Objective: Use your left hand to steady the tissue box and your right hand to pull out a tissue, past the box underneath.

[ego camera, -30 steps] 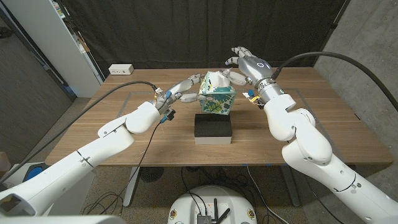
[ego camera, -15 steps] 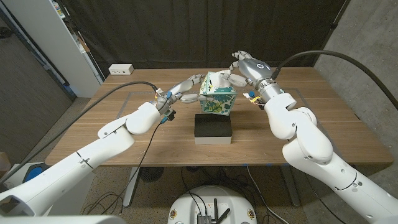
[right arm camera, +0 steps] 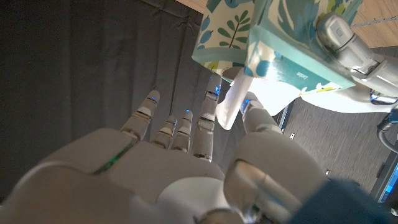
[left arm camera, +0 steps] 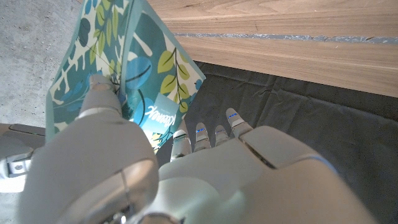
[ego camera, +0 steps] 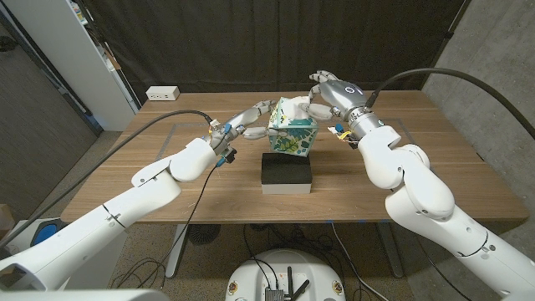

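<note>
Left hand: we saw the left hand (ego camera: 247, 122) gripping the tissue box (ego camera: 290, 133) from its left side, thumb and fingers (left arm camera: 102, 102) pressed on the patterned walls.
Right hand: the right hand (ego camera: 328, 90) was at the box's top right, its fingers partly spread, a thumb and a finger closing around the white tissue (right arm camera: 231, 99), not yet gripping it.
Writing: a word was printed on the box's teal panel; we could not read it for certain.
Tissue box: it stood tilted between both hands, above the table (ego camera: 167, 180), just behind the black box (ego camera: 287, 173).
</note>
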You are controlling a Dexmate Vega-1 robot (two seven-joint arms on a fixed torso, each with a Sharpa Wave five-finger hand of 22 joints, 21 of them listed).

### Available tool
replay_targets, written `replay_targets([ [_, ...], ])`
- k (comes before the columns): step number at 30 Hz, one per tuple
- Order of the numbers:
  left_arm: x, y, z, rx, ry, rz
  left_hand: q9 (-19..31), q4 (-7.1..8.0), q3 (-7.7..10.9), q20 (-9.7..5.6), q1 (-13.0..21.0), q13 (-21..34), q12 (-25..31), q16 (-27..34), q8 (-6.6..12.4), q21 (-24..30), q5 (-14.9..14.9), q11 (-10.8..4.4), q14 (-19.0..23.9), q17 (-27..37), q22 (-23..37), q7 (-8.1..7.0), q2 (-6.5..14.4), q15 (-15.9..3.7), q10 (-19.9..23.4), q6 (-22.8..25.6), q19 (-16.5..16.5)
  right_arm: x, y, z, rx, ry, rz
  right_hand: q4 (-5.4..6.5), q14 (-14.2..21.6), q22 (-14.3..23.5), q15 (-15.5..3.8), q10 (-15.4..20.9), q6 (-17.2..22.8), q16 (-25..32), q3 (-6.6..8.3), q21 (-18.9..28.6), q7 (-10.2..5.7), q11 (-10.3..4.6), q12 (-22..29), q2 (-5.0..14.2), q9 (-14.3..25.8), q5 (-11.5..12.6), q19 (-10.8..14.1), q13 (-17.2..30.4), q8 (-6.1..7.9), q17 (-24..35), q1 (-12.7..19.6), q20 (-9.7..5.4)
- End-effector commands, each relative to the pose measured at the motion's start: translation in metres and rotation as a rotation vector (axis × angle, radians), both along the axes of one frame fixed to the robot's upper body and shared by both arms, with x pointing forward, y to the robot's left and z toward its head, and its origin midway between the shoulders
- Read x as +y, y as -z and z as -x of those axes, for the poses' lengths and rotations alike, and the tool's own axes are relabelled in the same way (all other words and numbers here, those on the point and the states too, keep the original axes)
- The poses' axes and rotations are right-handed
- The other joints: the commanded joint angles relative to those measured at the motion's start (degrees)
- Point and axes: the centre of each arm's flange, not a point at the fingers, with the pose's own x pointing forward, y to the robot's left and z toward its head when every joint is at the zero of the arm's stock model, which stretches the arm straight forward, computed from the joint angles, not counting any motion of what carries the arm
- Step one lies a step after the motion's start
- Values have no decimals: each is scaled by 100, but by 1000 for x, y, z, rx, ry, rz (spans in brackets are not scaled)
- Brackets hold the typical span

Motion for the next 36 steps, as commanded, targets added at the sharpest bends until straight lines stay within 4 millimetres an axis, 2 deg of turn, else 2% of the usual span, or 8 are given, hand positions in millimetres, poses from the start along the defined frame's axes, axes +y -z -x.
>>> replay_targets([
  [1, 2, 0, 0, 6, -7, 3, 793, -18, 34, -15, 15, 10, 45, 8, 27, 19, 55, 7, -245, 17, 13, -64, 44, -15, -10, 44, -14, 3, 4, 3, -28, -22, 30, 11, 112, 3, -73, 128, 36, 39, 99, 27, -120, -27, -5, -150, 279, 34, 156, 15, 263, 12, 458, -51],
  [5, 3, -1, -1, 11, -9, 3, 791, -17, 42, -15, 12, 10, 40, 6, 26, 19, 55, 13, -251, 17, 13, -67, 45, -13, -23, 32, -15, 5, 5, 3, -54, -18, 38, 28, 185, 7, -127, 234, 30, 50, 165, 57, -280, -81, -13, -190, 551, 17, 333, 25, 524, 24, 938, -154],
  [8, 4, -1, -2, 13, -7, 6, 789, -16, 48, -18, 10, 10, 38, 4, 24, 18, 55, 22, -255, 18, 13, -64, 46, -13, -31, 23, -17, 5, 5, 3, -61, -26, 39, 54, 265, 10, -209, 353, 123, 76, 190, 54, -390, -171, 2, -142, 724, 10, 392, 32, 730, 38, 1213, -232],
  [9, 4, -1, -2, 13, -8, 6, 788, -16, 49, -21, 10, 10, 36, 4, 24, 17, 55, 22, -257, 18, 13, -62, 46, -15, -35, 22, -18, 5, 6, 3, -64, -31, 38, 65, 279, 11, -236, 377, 200, 81, 185, 57, -364, -198, -2, -119, 797, 4, 427, 35, 830, 43, 1301, -255],
  [17, 5, -1, -3, 17, -8, 5, 785, -13, 62, -21, 3, 10, 37, 3, 28, 16, 54, 16, -261, 18, 13, -57, 51, -12, -36, 21, -22, 5, 7, 5, -110, -73, 25, 106, 392, 13, -349, 513, 200, 126, 140, 78, -361, -270, 16, -20, 989, -61, 555, 47, 1016, 61, 1500, -407],
  [23, 4, -1, -4, 21, -10, 1, 786, -8, 76, -28, -7, 10, 30, -3, 21, 12, 53, 28, -281, 18, 14, -42, 58, -7, -58, -19, -32, 4, 9, 7, -161, -81, 18, 144, 432, 14, -464, 643, 137, 141, 53, 87, -350, -429, 37, 44, 1135, -154, 646, 61, 1121, 71, 1593, -546],
  [32, 3, -1, -4, 21, -5, 0, 783, -2, 89, -43, -22, 11, 25, -4, 23, 9, 51, 34, -293, 18, 14, -42, 64, -4, -82, -26, -43, 5, 9, 8, -189, -76, 27, 297, 376, 16, -704, 724, -14, 127, -290, 43, -486, -785, 12, 167, 1477, -124, 660, 95, 1307, 91, 1519, -802],
  [36, 2, -1, -4, 19, -4, 0, 784, 0, 93, -44, -29, 11, 26, -2, 23, 10, 50, 39, -292, 18, 14, -43, 64, -6, -83, -35, -42, 5, 8, 8, -206, -92, 23, 326, 337, 16, -768, 740, -39, 117, -401, 30, -523, -844, 5, 216, 1596, -95, 654, 107, 1372, 96, 1495, -871],
])
